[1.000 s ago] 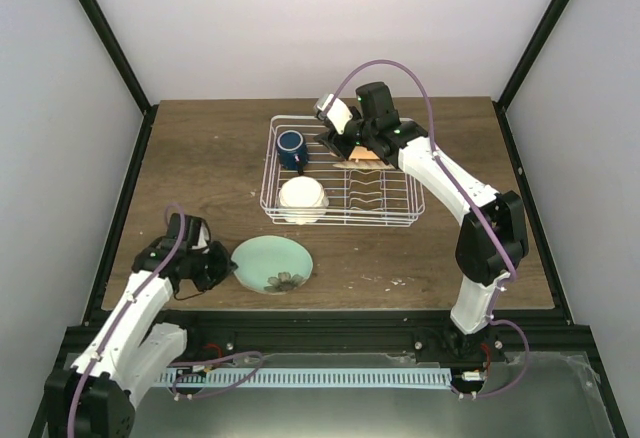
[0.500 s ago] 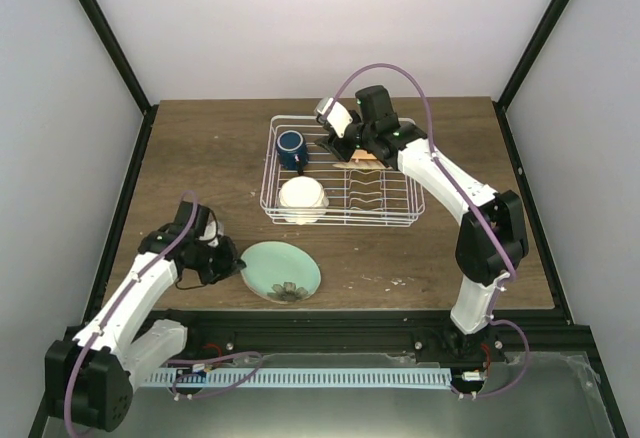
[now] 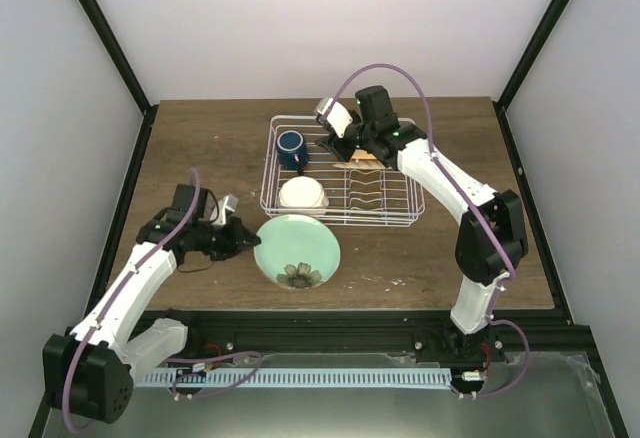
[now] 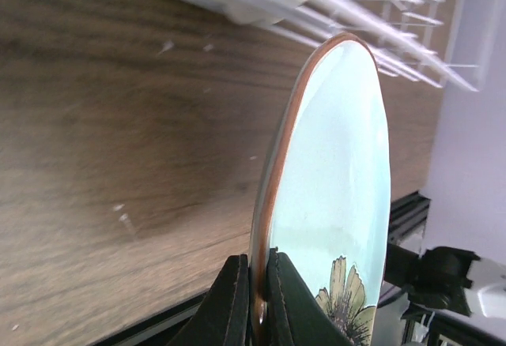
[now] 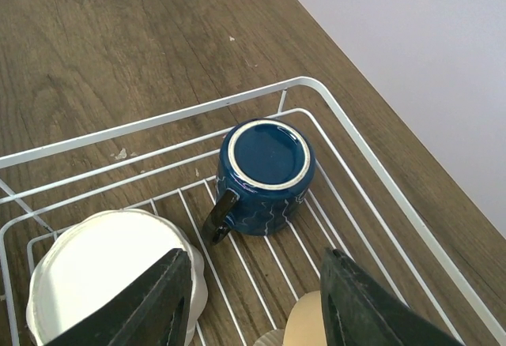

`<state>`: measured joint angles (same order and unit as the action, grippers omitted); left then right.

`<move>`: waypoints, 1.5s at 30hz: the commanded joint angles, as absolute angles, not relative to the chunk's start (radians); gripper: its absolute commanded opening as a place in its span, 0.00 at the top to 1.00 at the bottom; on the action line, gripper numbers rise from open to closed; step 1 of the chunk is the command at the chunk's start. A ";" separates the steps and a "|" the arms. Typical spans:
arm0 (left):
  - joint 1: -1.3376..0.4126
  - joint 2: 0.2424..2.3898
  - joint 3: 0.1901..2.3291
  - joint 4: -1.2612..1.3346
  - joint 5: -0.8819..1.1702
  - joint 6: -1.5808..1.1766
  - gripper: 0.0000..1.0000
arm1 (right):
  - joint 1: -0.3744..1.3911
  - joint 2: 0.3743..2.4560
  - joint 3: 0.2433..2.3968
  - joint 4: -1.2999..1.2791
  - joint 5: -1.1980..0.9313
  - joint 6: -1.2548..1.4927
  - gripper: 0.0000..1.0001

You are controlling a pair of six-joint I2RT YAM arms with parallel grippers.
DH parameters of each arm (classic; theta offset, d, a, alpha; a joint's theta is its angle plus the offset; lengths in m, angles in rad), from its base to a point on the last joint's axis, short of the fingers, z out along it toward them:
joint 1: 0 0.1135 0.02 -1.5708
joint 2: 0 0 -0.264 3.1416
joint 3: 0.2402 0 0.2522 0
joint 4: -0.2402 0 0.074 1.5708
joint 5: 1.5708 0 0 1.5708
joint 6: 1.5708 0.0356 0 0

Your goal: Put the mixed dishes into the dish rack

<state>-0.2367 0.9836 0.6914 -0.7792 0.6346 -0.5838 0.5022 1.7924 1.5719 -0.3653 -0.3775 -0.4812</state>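
Left gripper [image 4: 257, 281] is clamping the mint-green plate [image 3: 297, 248] by its rim, tilted up, just beside the dish rack's [image 3: 340, 224] near rail. Slots are lying straight beyond, and the left arm is nearer. Right gripper [image 3: 352, 148] is hovering over the rack's far side with jaws apart near the orange-yellow plate [image 3: 367, 159]. It's not gripping.

The dark brown wood-grain counter [image 3: 200, 158] carries a rectangular white wire dish rack [image 3: 380, 224], which stands flat on its far middle part, a long side turned toward the arm bases. A few small pale specks [image 3: 398, 282] lie on the boards near the front edge.
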 commanded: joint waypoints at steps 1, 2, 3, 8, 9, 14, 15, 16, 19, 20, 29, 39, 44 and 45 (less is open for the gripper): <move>-0.240 0.980 0.794 -0.671 0.795 -0.504 1.00 | 0.509 1.805 1.612 -0.358 -0.352 -0.454 0.53; -0.240 0.986 0.806 -0.670 0.809 -0.497 1.00 | 0.507 1.806 1.620 -0.356 -0.353 -0.438 0.53; -0.239 0.990 0.817 -0.671 0.822 -0.488 1.00 | 0.505 1.810 1.631 -0.357 -0.357 -0.421 0.53; -0.240 1.000 0.891 -0.680 0.884 -0.456 1.00 | 0.479 1.847 1.702 -0.385 -0.409 -0.351 0.52; -0.240 1.002 0.899 -0.676 0.897 -0.456 1.00 | 0.475 1.853 1.713 -0.390 -0.416 -0.341 0.52; -0.235 1.028 0.925 -0.624 0.816 -0.451 1.00 | 0.454 1.887 1.791 -0.444 -0.434 -0.263 0.51; -0.235 1.044 0.925 -0.589 0.799 -0.466 1.00 | 0.443 1.900 1.828 -0.476 -0.452 -0.231 0.51; -0.233 1.058 0.926 -0.545 0.785 -0.483 1.00 | 0.433 1.913 1.865 -0.512 -0.476 -0.201 0.50; -0.227 1.117 0.945 -0.449 0.736 -0.503 1.00 | 0.386 1.923 1.922 -0.568 -0.565 -0.116 0.48; -0.222 1.139 0.950 -0.422 0.731 -0.502 1.00 | 0.368 1.917 1.922 -0.568 -0.597 -0.089 0.46; -0.086 1.315 1.085 -0.343 0.765 -0.440 1.00 | 0.310 1.898 1.882 -0.627 -0.792 -0.050 0.30; -0.079 1.472 1.202 -0.192 0.849 -0.475 1.00 | 0.328 1.901 1.748 -0.547 -0.928 0.016 0.29; -0.080 1.508 1.259 -0.190 0.858 -0.465 1.00 | 0.337 1.935 1.755 -0.548 -0.931 0.020 0.29; -0.079 1.512 1.264 -0.189 0.858 -0.463 1.00 | 0.339 1.941 1.758 -0.546 -0.935 0.020 0.29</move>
<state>-0.0784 1.5215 1.1889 -0.3122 0.7670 -0.4492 0.3244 1.9198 1.7382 -0.5652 -0.9001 0.0036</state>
